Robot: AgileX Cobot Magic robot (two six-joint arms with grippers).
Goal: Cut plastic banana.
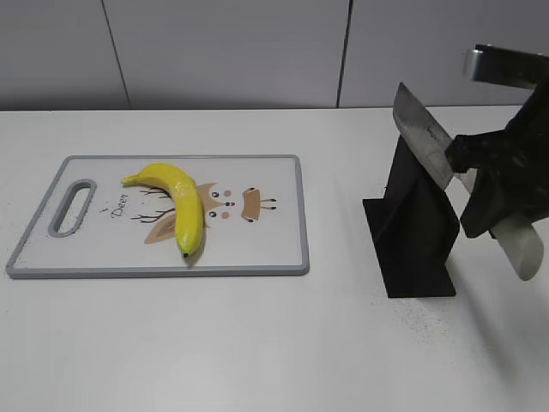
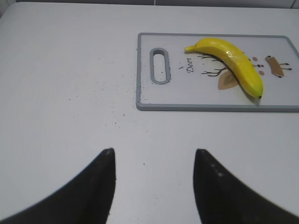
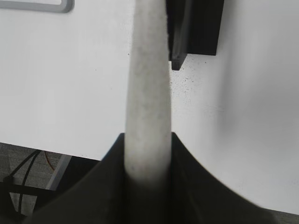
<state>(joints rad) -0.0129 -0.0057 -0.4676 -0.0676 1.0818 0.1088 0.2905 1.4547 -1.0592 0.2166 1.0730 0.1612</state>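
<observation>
The plastic banana lies whole on the deer-printed cutting board, left of centre, its stem toward the board's handle slot. It also shows in the left wrist view on the board. My right gripper is shut on the knife's white handle; the steel blade points up and left above the black knife stand, far right of the board. My left gripper is open and empty over bare table, left of and nearer than the board; it is out of the exterior view.
The black knife stand stands on the white table between the board and my right arm. A corner of the board shows in the right wrist view. The table's edge, with cables below, lies close under the right gripper.
</observation>
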